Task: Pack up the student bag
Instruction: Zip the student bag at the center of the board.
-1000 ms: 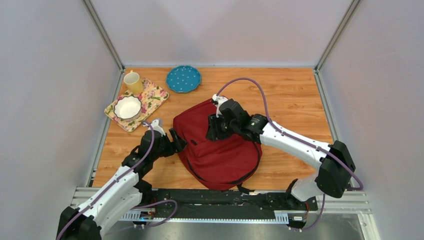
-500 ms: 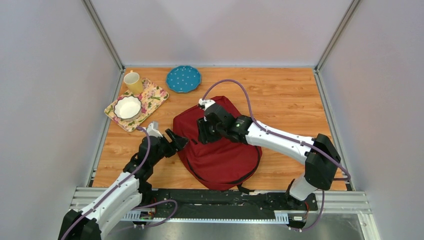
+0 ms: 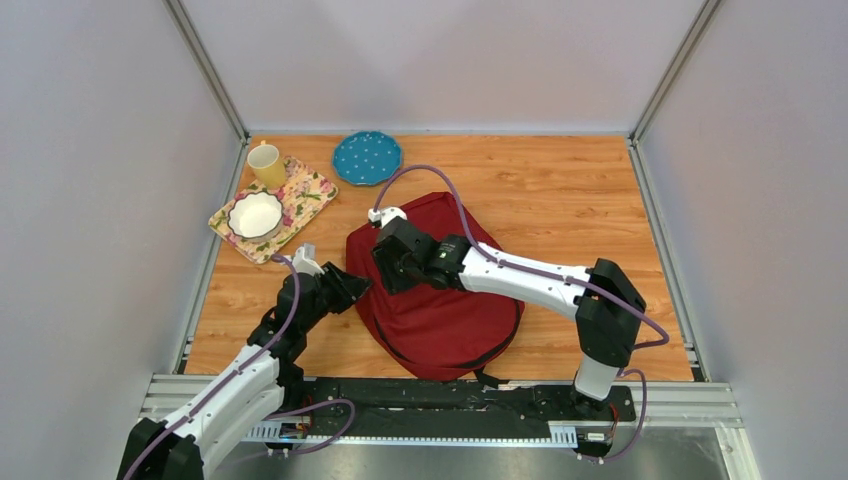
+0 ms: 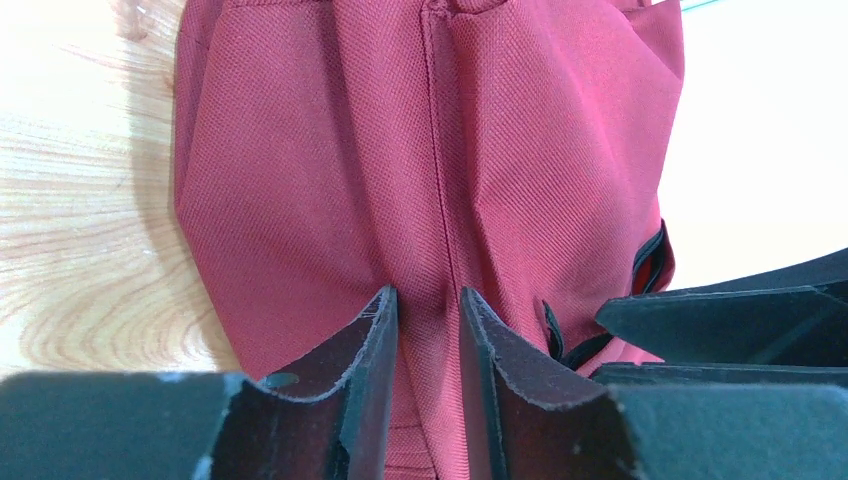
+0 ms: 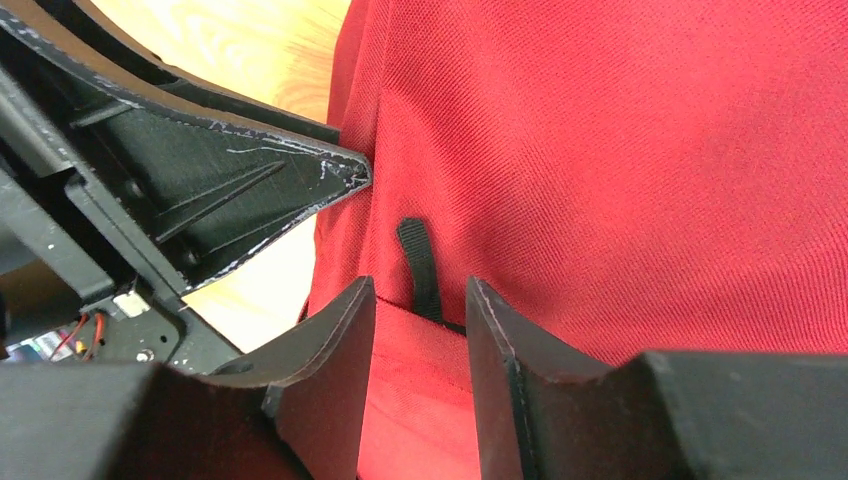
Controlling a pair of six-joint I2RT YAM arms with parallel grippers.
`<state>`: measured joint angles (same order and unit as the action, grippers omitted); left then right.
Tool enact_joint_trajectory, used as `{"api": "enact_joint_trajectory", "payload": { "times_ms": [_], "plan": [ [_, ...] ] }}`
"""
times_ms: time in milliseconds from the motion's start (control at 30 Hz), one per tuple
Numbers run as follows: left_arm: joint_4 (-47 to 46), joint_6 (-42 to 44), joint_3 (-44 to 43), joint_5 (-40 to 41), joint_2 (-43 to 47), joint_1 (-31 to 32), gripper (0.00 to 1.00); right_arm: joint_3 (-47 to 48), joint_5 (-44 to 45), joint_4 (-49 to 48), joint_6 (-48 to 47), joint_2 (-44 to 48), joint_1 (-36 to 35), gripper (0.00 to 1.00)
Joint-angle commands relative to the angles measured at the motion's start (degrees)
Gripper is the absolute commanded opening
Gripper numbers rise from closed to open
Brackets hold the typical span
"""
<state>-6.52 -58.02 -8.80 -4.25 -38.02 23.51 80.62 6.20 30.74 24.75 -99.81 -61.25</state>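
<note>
**While both grippers meet at its edge, one bag lies mid-table**

Where the wooden table (image 3: 580, 190) fills the middle of the overhead frame, there is one student bag (image 3: 440, 310), dark red and lying flat at centre. Four smaller things sit in the upper left: one yellow mug (image 3: 266, 165), one white bowl (image 3: 255, 215), one floral tray (image 3: 310, 190) bearing both, and one blue dotted plate (image 3: 367, 157) just right of the tray.

There are two arms, and both reach the bag's left edge. The left gripper (image 4: 427, 300) comes in from the lower left, and the bag lies straight ahead of it. Its fingers are drawn close together with a seamed ridge of the red fabric showing between them.

The right gripper (image 5: 420, 285) sits over the bag's upper-left part, the bag directly beneath it. Its fingers stand partly apart over the fabric, with one black pull tab (image 5: 420, 260) in the gap. Whether they actually clamp the tab or the cloth cannot be told. In the right wrist view, a finger of the left gripper touches the bag's edge just beside it.
</note>
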Motion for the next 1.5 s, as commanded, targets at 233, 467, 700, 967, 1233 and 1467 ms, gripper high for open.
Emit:
{"api": "enact_joint_trajectory", "payload": {
  "times_ms": [233,467,700,967,1233,1467],
  "plan": [
    [-1.7,0.4,0.2,-1.2,1.5,-0.4,0.28,5.9,9.9,2.7,-3.9,-4.6,-1.7,0.34],
    [-2.1,0.1,0.3,-1.6,1.6,-0.4,0.27,6.7,10.7,2.7,-4.4,-5.8,-2.3,0.3],
    [-2.7,-0.1,0.2,-2.0,1.3,-0.4,0.26,7.1,10.2,3.5,-2.7,-7.1,-2.8,0.29],
    [-2.4,-0.2,0.1,-2.3,1.9,-0.4,0.26,7.6,14.3,5.6,-0.9,-8.0,-2.8,0.29],
    [-1.8,0.1,-0.3,-2.7,2.9,-0.5,0.23,9.4,13.6,7.4,0.9,-10.1,-2.8,0.2],
    [-2.2,0.4,-1.5,-4.5,3.3,-0.4,0.73,8.7,12.1,6.1,1.3,-9.6,-2.8,0.0]
  ]
}}
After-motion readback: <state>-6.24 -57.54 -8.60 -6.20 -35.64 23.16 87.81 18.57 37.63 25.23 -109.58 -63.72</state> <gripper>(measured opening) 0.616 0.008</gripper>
